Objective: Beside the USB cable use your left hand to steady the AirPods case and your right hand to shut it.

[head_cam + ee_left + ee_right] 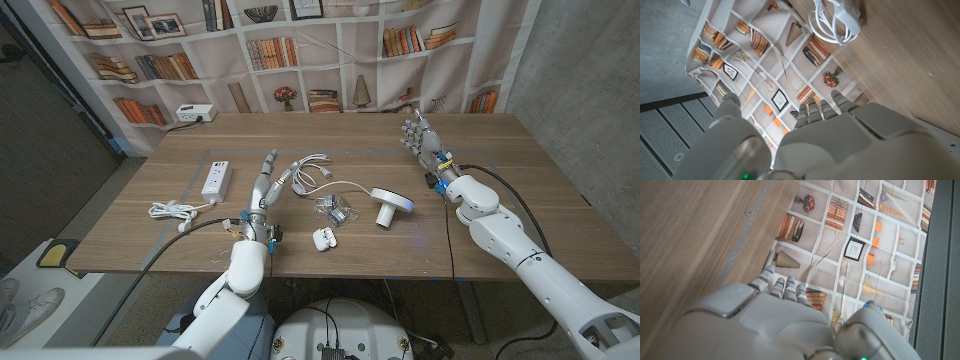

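Left hand (262, 195) sits nearest me, fingers spread, holding nothing. AirPods case (323, 238) lies just off its inner side, near the table's front edge (400, 272), lid open, w/ USB cable (312, 168) coiled beyond it. Case looks too small to read its long axis or see if buds are inside. Right hand (421, 137) is well apart, far side of case, fingers spread, empty too. I judge left is much closer, so it braces first; right has the longer reach.
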Motion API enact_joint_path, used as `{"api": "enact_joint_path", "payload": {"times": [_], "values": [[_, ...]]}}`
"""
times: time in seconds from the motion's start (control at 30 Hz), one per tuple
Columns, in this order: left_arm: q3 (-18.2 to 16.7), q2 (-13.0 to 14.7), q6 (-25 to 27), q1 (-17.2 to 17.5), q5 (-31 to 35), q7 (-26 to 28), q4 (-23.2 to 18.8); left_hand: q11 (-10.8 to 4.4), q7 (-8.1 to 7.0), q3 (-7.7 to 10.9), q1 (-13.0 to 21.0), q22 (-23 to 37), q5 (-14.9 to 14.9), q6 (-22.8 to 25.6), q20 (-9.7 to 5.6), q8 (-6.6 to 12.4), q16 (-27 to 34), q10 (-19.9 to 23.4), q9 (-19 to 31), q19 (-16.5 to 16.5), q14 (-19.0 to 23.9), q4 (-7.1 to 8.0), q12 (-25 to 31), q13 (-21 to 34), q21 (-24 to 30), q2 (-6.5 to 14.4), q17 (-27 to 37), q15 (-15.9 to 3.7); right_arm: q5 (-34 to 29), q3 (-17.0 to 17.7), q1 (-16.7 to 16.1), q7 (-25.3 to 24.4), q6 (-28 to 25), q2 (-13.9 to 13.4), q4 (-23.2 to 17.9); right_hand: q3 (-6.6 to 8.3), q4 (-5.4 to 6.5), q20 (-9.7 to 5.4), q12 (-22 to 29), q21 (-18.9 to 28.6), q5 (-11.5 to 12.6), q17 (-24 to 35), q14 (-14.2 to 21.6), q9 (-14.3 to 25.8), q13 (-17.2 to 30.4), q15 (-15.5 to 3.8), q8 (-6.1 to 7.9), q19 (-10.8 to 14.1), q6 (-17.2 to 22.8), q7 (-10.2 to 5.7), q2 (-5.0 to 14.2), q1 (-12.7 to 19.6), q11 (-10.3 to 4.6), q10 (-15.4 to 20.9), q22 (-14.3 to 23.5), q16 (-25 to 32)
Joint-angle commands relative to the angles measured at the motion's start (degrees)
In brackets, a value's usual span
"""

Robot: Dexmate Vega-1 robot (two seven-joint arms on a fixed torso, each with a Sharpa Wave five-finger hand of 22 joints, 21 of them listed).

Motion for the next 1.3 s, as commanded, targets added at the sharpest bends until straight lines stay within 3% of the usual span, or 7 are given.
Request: {"api": "enact_joint_path", "payload": {"times": [0.03,0.83,0.9,0.93,1.03,1.13,1.3], "values": [[-0.2,0.1,6.1,2.5,3.0,1.0,-4.1,-0.07,-0.23,0.37,1.6,0.1,0.5,-1.1,0.01,-0.33,0.2,0.2,0.3,0.4,-0.4,-0.41,0.2,0.1,-0.3,0.1,0.2,-0.10,0.3,0.1,-0.3,-0.4,-0.7,0.0,-0.5,0.01,-0.21,0.35,0.3,0.2,0.2,0.1,-0.2,0.2,0.1,0.11,0.23,-0.3,-0.3,0.15,0.60,0.0,0.31,0.1,0.2,0.3],[-0.5,2.8,6.6,5.3,7.7,2.1,-6.7,0.65,-0.77,0.07,4.0,0.1,0.1,-3.7,0.73,-0.97,0.1,0.5,0.3,0.3,-0.9,-0.40,0.4,0.3,-1.4,-1.8,0.2,0.77,-0.1,-0.1,-0.7,-0.5,-0.5,-0.2,-1.3,0.00,-0.35,0.47,0.3,0.2,0.2,0.1,-0.3,0.2,0.1,0.11,0.24,-0.4,-0.3,0.10,0.77,0.1,0.19,-0.1,0.2,0.3],[-0.6,3.4,7.1,5.3,7.6,1.2,-7.4,0.62,-1.01,-0.24,4.2,0.1,0.1,-5.1,0.55,-1.34,0.0,0.2,0.3,0.3,-1.4,-0.26,0.3,0.3,-1.7,-2.4,0.2,0.48,-0.6,-0.2,-0.6,-0.8,-0.5,-0.3,-1.4,0.00,-0.37,0.52,0.3,0.2,0.2,0.1,-0.3,0.2,0.1,0.13,0.25,-0.5,-0.3,0.10,0.78,0.1,0.23,-0.1,0.2,0.3],[-0.6,3.7,6.2,5.4,7.3,0.9,-7.4,0.02,-1.37,-0.41,4.7,0.1,0.1,-7.0,-0.26,-1.63,0.0,-0.1,0.3,0.4,-1.6,-0.19,0.2,0.4,-1.9,-2.9,0.2,0.13,0.0,0.0,-0.8,-1.1,-0.8,0.1,-1.6,-0.01,-0.37,0.50,0.3,0.2,0.2,0.1,-0.3,0.2,0.1,0.09,0.25,-0.5,-0.3,0.09,0.78,0.1,0.23,-0.1,0.2,0.3],[-0.3,4.7,7.7,5.9,10.1,1.4,-8.7,0.46,-1.66,-0.80,6.0,0.2,0.2,-13.8,-0.64,-2.15,-0.2,-1.9,0.4,-0.5,-3.2,0.12,-0.4,0.5,-2.8,-3.5,0.2,0.41,-0.1,-0.4,-0.5,-0.4,-0.4,0.2,-1.2,-0.02,-0.39,0.51,0.3,0.2,0.1,0.1,-0.3,0.2,0.1,0.12,0.24,-0.5,-0.3,0.11,0.79,0.1,0.23,-0.1,0.2,0.3],[-0.4,5.8,8.6,6.2,11.0,0.6,-9.5,0.63,-2.20,-1.14,6.9,0.2,0.2,-18.4,-0.25,-2.00,-0.3,-3.4,0.4,-1.7,-4.9,0.31,-0.7,0.7,-3.2,-3.7,0.3,1.12,0.1,-0.3,-0.4,-0.6,-1.0,0.3,-1.3,-0.03,-0.42,0.53,0.3,0.2,0.1,0.1,-0.3,0.2,0.1,0.11,0.24,-0.5,-0.3,0.10,0.80,0.1,0.19,-0.1,0.2,0.3],[-0.7,6.4,10.3,7.3,12.9,1.1,-11.2,0.11,-2.04,-1.26,7.7,0.2,0.3,-21.2,-0.19,-1.81,-0.3,-4.5,0.4,-2.6,-5.9,0.35,-0.7,0.9,-3.4,-3.6,0.3,1.15,0.0,-0.3,-0.4,-0.3,-0.6,0.1,-1.0,-0.02,-0.46,0.56,0.3,0.2,0.1,0.1,-0.3,0.2,0.1,0.07,0.24,-0.6,-0.3,0.09,0.85,0.2,0.25,-0.2,0.2,0.3]]}}
